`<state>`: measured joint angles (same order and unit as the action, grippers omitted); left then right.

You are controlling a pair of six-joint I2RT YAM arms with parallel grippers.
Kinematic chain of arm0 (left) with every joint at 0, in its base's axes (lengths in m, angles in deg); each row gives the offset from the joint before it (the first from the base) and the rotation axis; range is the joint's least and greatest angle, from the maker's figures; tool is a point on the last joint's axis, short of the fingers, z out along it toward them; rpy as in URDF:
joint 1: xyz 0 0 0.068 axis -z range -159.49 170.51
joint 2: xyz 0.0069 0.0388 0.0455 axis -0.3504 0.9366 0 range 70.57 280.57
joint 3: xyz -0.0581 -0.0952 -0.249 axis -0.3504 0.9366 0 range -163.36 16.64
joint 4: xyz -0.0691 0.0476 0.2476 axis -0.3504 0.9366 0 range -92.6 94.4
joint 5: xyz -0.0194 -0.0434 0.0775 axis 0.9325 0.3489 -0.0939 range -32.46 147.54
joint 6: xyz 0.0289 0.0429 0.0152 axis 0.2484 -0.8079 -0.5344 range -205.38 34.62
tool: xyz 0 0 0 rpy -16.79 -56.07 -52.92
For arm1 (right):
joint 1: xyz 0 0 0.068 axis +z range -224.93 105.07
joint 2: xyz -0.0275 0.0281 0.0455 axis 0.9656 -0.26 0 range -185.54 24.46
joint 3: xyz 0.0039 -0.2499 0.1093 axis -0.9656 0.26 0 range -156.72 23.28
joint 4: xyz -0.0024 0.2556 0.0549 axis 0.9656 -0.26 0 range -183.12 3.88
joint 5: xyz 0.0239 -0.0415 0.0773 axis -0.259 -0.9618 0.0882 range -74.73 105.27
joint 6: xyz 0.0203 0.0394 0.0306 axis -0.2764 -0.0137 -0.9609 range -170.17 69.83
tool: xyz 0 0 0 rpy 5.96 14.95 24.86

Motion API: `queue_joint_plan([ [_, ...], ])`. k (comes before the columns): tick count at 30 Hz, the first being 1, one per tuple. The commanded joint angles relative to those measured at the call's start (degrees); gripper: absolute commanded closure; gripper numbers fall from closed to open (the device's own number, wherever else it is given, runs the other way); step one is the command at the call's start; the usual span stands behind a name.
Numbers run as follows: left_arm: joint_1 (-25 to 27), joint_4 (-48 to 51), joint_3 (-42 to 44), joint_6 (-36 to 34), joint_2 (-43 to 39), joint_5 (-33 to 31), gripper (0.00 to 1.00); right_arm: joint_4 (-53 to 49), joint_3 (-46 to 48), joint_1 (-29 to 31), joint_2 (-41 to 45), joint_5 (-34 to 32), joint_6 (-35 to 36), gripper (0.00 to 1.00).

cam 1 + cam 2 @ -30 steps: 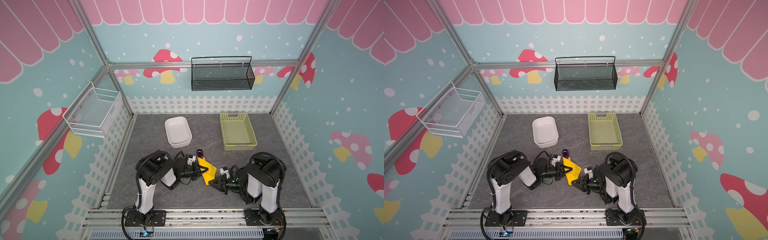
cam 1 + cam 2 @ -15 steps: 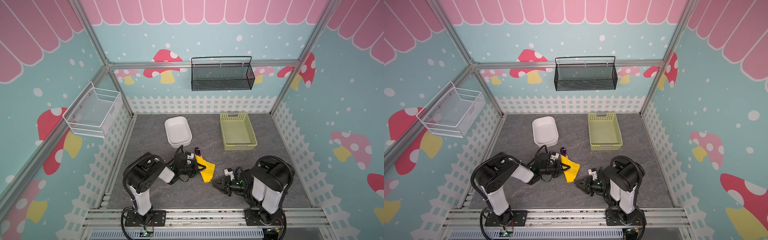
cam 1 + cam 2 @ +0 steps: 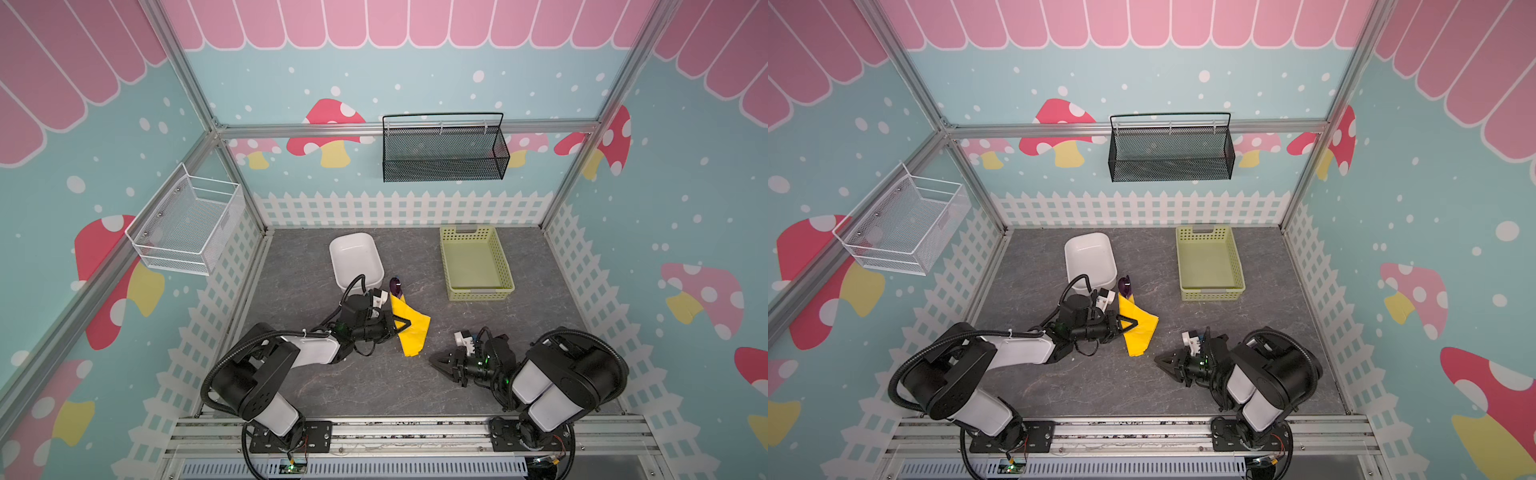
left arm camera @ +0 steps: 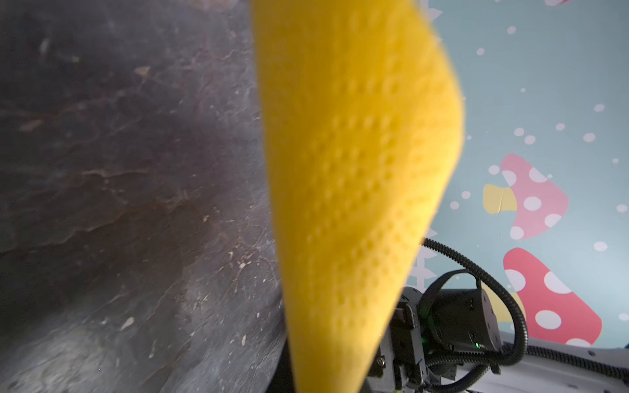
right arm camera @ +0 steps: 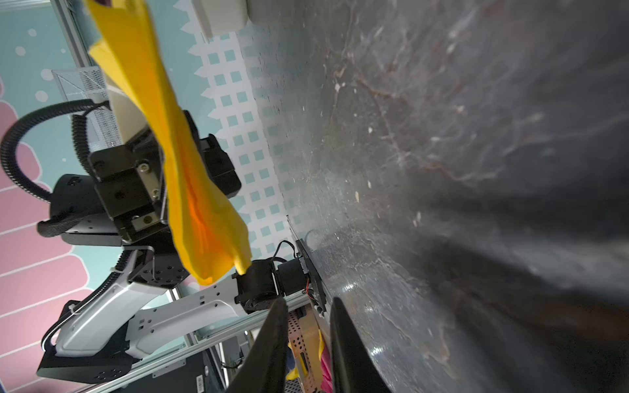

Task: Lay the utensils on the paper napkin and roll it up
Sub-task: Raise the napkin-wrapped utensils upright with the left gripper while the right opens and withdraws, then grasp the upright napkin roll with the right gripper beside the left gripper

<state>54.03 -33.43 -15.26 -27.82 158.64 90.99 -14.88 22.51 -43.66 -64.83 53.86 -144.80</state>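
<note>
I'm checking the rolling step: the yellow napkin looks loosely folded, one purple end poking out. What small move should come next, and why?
Probably bring the right gripper toward the loose near end of the paper napkin. The left gripper is shut on it mid-length, the fold hangs slack, a purple utensil tip sticks out, and the right gripper is open, empty and apart.

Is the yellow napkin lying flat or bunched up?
Bunched: the paper napkin hangs crumpled from the left gripper, not spread flat.
</note>
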Motion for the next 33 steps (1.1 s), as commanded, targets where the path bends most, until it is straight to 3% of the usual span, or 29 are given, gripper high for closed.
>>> queue_joint_plan([
  [1,-0.38,4.35,-3.24,-10.91,-6.78,-1.15,1.00,-16.62,-2.53,-2.33,7.70,0.23,7.03,0.75],
  [6,-0.40,13.51,-7.98,-23.10,-17.02,-1.74,1.00,-49.57,-15.00,-6.57,25.89,-5.96,27.08,0.74],
  [9,-0.57,15.36,-10.28,-28.54,-21.08,-0.83,1.00,-59.33,-21.84,-8.58,33.67,-9.43,37.11,0.71],
  [15,-0.64,12.27,-16.00,-32.87,-23.43,4.91,1.00,-61.84,-32.24,-10.35,42.14,-8.19,50.80,0.66],
  [21,-0.45,8.05,-22.82,-32.06,-21.72,13.31,1.00,-60.51,-41.93,-10.35,43.97,-0.09,61.22,0.47],
  [26,0.64,8.36,-26.74,-32.56,-20.69,17.48,1.00,-55.48,-46.50,-10.39,42.00,7.80,62.02,0.24],
  [33,3.26,12.72,-29.43,-36.06,-20.39,17.13,1.00,-52.79,-56.04,-10.26,34.10,19.42,62.59,0.22],
])
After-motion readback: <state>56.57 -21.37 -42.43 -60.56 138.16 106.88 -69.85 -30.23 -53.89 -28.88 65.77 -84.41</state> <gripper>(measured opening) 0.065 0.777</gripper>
